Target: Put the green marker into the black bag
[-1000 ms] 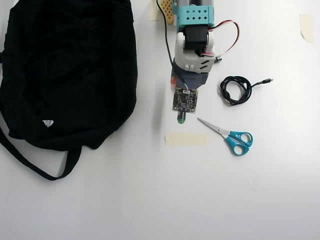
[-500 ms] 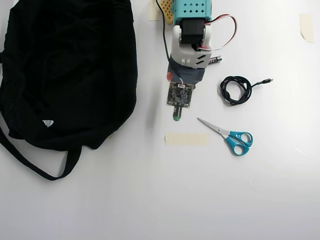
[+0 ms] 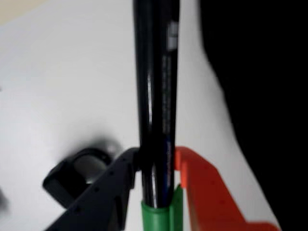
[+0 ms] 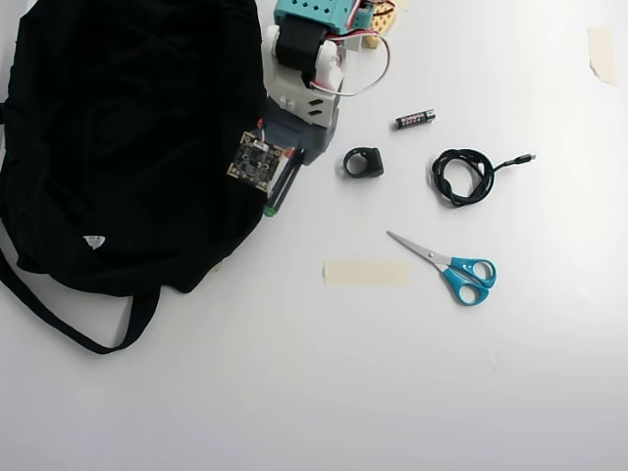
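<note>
Two fingers of the gripper (image 3: 156, 168), one black and one orange, are closed against the glossy black barrel of the green marker (image 3: 156, 96) in the wrist view, with its green part showing between them at the bottom edge. In the overhead view the arm (image 4: 302, 59) reaches down from the top edge, and the marker (image 4: 280, 191) slants out below the wrist at the right-hand rim of the black bag (image 4: 128, 147), its small green end just beside the fabric, over the white table (image 4: 392, 373). The bag spreads across the upper left, a small white label (image 4: 94, 241) on it and a strap (image 4: 59, 319) looping out below. To the right of the arm lie a small black ring-shaped part (image 4: 363, 162), a battery (image 4: 415, 119), a coiled black cable (image 4: 464, 177), blue-handled scissors (image 4: 451, 268) and a strip of tape (image 4: 366, 273).
</note>
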{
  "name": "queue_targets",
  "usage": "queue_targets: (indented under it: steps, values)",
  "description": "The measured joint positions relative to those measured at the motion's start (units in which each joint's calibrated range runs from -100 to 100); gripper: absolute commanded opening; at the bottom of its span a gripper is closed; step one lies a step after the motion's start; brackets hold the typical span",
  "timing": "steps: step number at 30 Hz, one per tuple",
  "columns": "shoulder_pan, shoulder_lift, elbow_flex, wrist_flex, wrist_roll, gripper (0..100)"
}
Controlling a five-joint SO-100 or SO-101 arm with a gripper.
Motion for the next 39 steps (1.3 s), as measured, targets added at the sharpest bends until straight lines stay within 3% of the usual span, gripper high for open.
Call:
queue_targets:
  steps: [18, 23, 29, 39]
  values:
    - [18.0, 0.0, -2.0, -2.3, 1.5, 2]
    - [27.0, 0.0, -1.9, -5.8, 2.5, 2]
    - [41.1, 0.0, 2.0, -15.5, -0.6, 2]
    - [41.4, 10.4, 3.9, -23.4, -0.6, 3]
